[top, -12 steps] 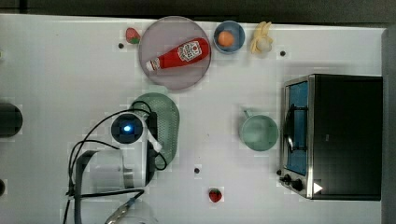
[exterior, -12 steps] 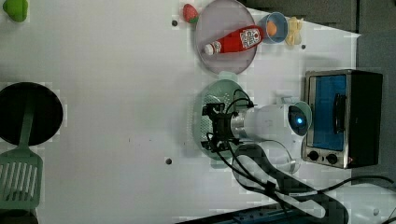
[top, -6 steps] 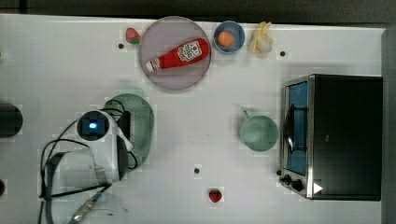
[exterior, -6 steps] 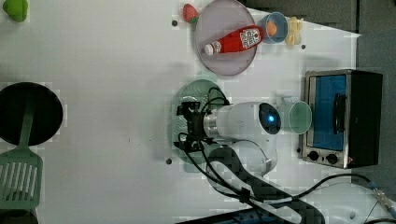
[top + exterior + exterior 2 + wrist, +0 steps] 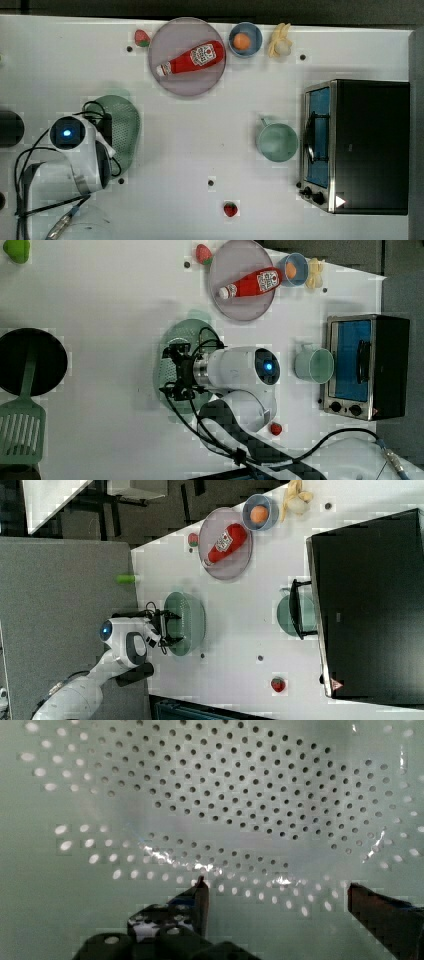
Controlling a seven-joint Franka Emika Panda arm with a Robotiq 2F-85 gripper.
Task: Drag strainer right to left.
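Under gripper [image 5: 277,892], strainer [image 5: 210,795], fingers spread

White rounded arm casing [image 5: 235,369], glowing blue light [image 5: 268,366], black gripper [image 5: 176,371] — looped black cables [image 5: 220,440], silver collar.

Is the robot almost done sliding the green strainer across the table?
Mostly. The strainer has already slid from mid-table toward the top view's left, well away from the mug. Right now the open claw sits down inside the strainer, pushing it along. What looks left: perhaps a little more dragging, then lifting the claw out.
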